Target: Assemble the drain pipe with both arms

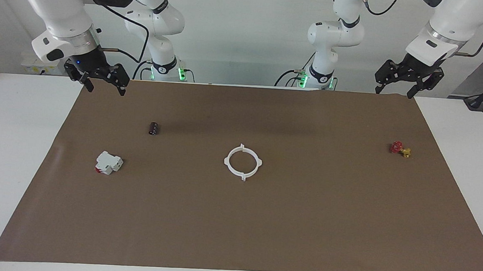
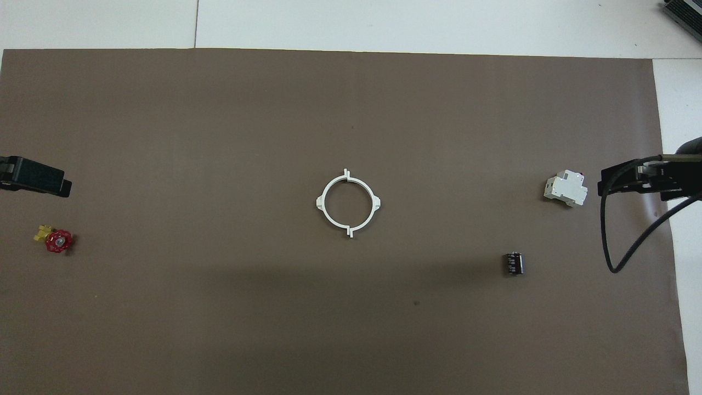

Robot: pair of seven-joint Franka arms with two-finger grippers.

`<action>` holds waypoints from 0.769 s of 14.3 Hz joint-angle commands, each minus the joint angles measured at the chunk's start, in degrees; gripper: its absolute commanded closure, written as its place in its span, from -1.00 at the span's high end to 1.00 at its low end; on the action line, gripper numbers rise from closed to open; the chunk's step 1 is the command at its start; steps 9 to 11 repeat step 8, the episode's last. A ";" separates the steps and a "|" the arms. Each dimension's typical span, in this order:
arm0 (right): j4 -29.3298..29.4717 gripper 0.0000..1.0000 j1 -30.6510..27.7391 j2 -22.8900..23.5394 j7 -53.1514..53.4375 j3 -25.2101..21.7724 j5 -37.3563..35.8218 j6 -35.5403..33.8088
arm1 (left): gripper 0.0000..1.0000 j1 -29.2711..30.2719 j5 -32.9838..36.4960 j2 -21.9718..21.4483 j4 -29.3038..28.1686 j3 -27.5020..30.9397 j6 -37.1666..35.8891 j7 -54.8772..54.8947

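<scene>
your left tool (image 1: 393, 90) is up over the mat's left side, about midway along, fingers spread, empty. right tool (image 1: 104, 86) likewise over its own side, spread, empty. drain pipe (image 1: 243, 162) lies joined as one ring mid-mat on the surface (image 1: 15, 138), well apart from both.

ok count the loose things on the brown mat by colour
white: 2, the ring and the blocky part
black: 1, the small cylinder
red and yellow: 1, the little valve
total: 4
</scene>
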 commanded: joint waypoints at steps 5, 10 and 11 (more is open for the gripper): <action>0.28 1.00 -0.21 -0.10 -1.14 -0.02 0.03 -0.09 | 1.00 -0.44 0.65 -0.07 1.02 1.11 -1.59 0.22; 0.28 1.00 -0.21 -0.10 -1.14 -0.02 0.03 -0.09 | 1.00 -0.35 0.65 -0.07 0.75 1.11 -1.33 0.22; 0.28 1.00 -0.21 -0.10 -1.14 -0.02 0.03 -0.09 | 1.00 -0.35 0.65 -0.07 0.75 1.11 -1.33 0.22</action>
